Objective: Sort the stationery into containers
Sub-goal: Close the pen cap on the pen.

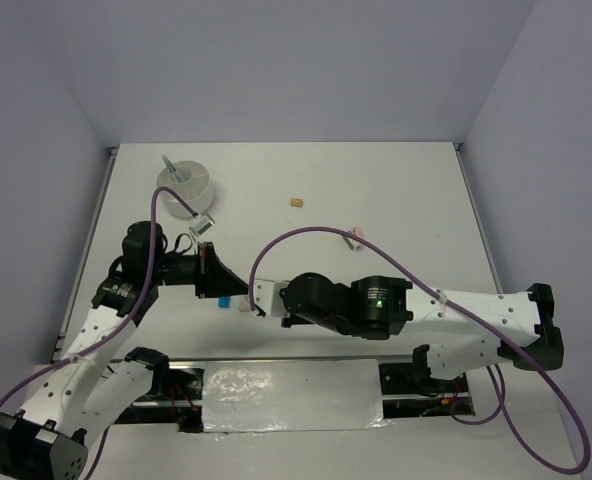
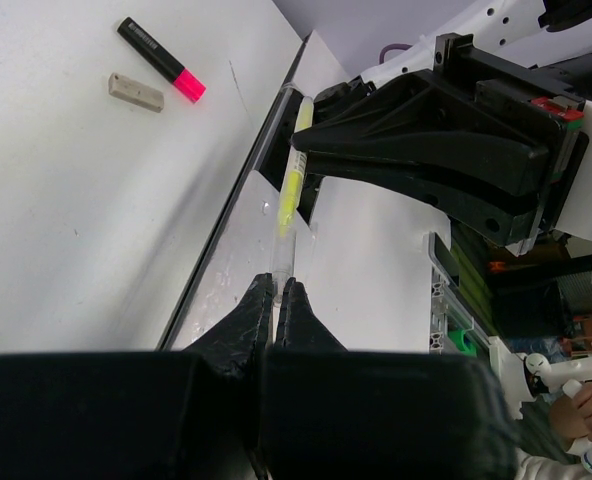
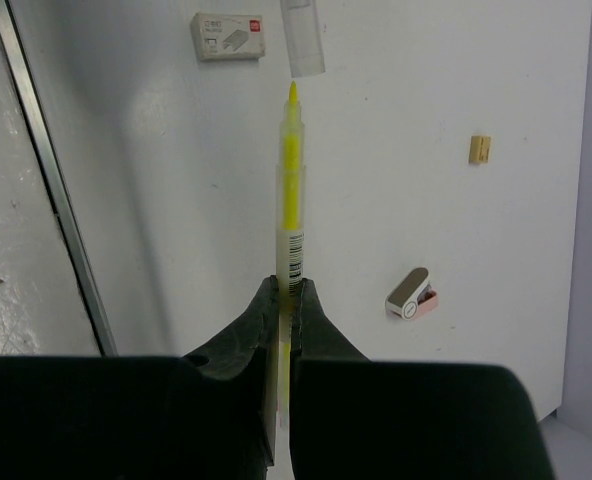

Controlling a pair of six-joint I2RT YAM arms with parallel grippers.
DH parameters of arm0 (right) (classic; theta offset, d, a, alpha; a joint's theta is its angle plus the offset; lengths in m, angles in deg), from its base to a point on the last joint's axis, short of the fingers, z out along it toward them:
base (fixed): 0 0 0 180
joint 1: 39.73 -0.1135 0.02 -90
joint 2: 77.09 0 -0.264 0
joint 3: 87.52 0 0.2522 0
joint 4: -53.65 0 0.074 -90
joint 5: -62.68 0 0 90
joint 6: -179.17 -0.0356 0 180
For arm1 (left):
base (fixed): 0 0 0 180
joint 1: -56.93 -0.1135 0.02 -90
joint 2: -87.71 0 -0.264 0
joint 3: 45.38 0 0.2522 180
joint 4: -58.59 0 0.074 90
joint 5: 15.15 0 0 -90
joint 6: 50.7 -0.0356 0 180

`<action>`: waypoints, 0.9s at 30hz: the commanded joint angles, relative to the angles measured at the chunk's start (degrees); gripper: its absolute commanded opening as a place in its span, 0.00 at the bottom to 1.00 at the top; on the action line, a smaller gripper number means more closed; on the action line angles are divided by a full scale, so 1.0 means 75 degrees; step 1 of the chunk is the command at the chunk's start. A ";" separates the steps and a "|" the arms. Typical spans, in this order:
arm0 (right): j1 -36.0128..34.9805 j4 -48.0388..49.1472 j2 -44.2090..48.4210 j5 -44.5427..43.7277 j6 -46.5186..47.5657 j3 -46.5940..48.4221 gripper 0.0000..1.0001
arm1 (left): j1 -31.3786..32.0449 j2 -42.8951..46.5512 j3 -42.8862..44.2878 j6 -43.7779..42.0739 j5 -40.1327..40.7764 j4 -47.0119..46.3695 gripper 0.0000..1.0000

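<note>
Left claw (image 2: 276, 286), right claw (image 3: 286, 292) head-on, left pinching clear cap, right pinching yellow-green stick (image 3: 290, 170).

The lower end of the thin yellow-green stick (image 3: 290, 190) vanishes between the fingers of the right end effector (image 3: 286, 292). The top edge of the right wrist view cuts off a clear cap (image 3: 304, 40). From above, a blue object (image 1: 223, 300) lies partly hidden under the arms, and the white cup (image 1: 202, 192) is too small to show its dividers.

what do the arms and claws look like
The left arm and right arm have white links with black joint housings. A purple cable loops along each. A green light glows on the right arm's black section. The left claw and right claw have matte black, tapering fingers.
</note>
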 commanded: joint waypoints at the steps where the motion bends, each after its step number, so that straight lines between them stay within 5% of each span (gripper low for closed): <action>1: -0.0017 0.0304 -0.0025 -0.0197 0.0020 0.0337 0.00 | 0.0044 -0.0013 -0.0048 -0.0017 -0.0250 -0.0245 0.00; 27: -0.0017 0.0491 -0.0248 0.0002 0.0137 0.0525 0.00 | 0.0044 -0.0083 -0.0024 -0.0052 -0.0274 -0.0234 0.00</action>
